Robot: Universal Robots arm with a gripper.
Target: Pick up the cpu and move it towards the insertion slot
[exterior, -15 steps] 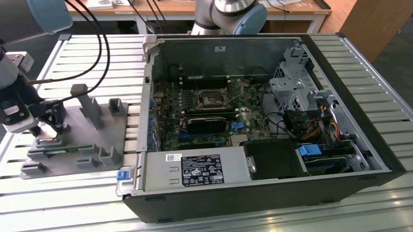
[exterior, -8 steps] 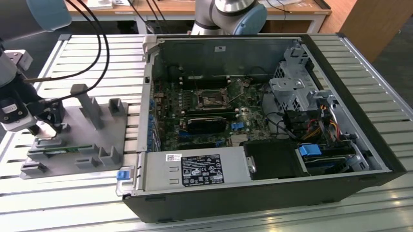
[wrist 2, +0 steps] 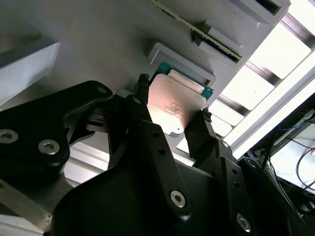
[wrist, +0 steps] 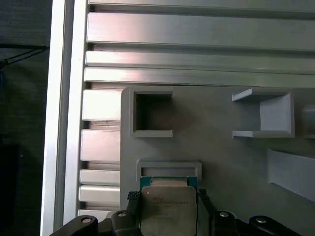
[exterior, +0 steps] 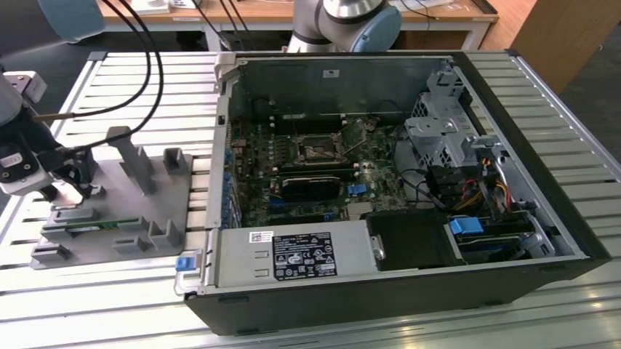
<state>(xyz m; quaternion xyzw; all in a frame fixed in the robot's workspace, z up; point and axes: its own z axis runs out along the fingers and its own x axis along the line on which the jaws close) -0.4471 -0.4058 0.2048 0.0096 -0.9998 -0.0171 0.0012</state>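
cpu (wrist 2: 171, 107) — clamped in tool (wrist 2: 173, 97) at grey fixture (wrist: 221, 157) pocket; insertion slot (exterior: 318, 151) well apart — inside PC case (exterior: 388, 302).

Gripper (wrist 2: 173, 97) (black), lowered, pointing down

Slatted aluminium table (exterior: 553, 94), grey parts fixture (exterior: 136, 207) toward the exterior view's left, open computer case (exterior: 388, 291) beside it
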